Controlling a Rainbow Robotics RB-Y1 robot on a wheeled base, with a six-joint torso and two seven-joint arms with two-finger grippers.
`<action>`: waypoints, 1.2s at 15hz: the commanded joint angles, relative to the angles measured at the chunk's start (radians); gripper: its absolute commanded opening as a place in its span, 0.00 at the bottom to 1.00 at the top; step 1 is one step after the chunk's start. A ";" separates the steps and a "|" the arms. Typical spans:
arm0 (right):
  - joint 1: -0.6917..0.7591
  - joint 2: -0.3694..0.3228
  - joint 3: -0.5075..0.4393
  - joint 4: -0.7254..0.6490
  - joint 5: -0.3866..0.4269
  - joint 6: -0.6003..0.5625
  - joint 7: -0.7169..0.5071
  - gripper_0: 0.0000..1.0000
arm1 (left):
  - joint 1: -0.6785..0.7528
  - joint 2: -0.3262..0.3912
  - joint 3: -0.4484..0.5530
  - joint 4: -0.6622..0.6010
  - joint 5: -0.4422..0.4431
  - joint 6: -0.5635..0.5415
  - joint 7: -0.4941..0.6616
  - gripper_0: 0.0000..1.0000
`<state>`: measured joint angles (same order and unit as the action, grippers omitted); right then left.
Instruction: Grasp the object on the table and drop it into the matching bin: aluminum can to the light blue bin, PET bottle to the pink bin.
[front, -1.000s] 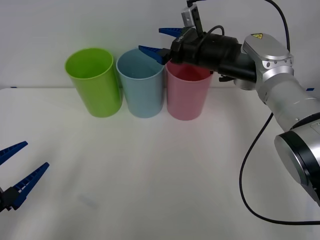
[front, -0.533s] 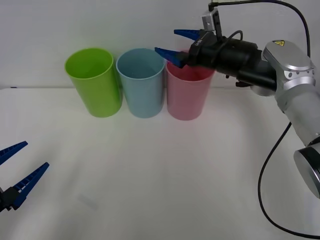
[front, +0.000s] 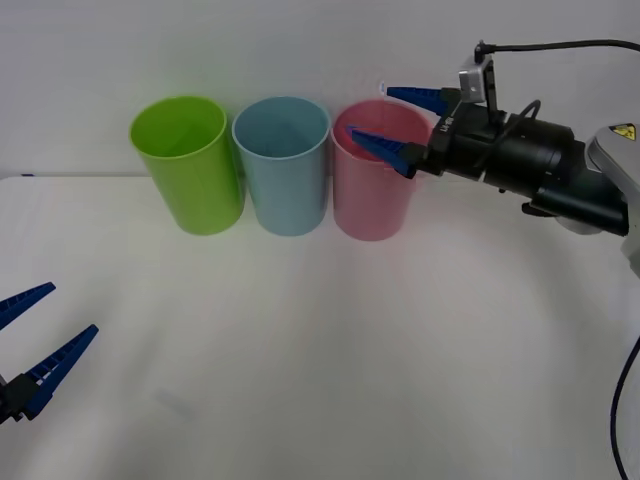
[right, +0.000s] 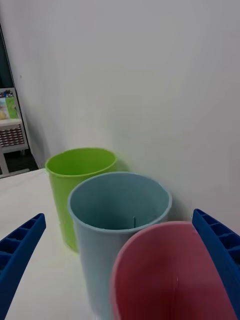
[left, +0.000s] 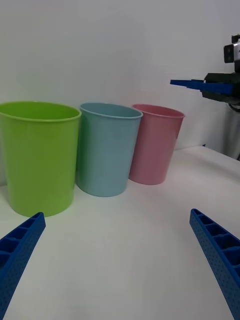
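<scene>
right gripper (front: 394, 120) has drawn back rightward from above the light blue bin (front: 283, 165) to the pink bin (front: 372, 185) rim — fingers spread, empty | left gripper (front: 35, 340) parked low, splayed | risk — lower finger clips the rim, tipping it

Light is bright, even and diffuse, with no single source to be made out. The white table (front: 320, 330) looks nearly washed out and blends with the pale wall behind it. Shadows are faint: soft grey smudges sit at the feet of the lime green bin (front: 187, 163), the light blue bin (front: 283, 163) and the pink bin (front: 374, 175). Their plastic shows no strong glare. In the right wrist view the nearest pink rim is soft and out of focus.
</scene>
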<state>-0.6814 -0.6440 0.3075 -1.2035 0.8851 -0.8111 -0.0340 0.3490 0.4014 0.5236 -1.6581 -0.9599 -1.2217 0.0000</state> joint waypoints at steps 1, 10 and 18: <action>0.152 -0.083 0.001 -0.177 -0.041 0.076 -0.007 1.00 | 0.000 0.000 0.000 0.000 0.000 0.000 0.000 1.00; 0.648 -0.210 -0.130 -0.542 -0.107 0.188 0.045 1.00 | 0.000 0.000 0.000 0.000 0.000 0.000 0.000 1.00; 1.005 -0.164 -0.275 -0.660 -0.106 0.170 0.258 1.00 | 0.000 0.000 0.000 0.000 0.000 0.000 0.000 1.00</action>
<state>0.3017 -0.8191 0.0442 -1.8620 0.7788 -0.6342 0.2095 0.3490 0.4014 0.5236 -1.6580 -0.9599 -1.2217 0.0000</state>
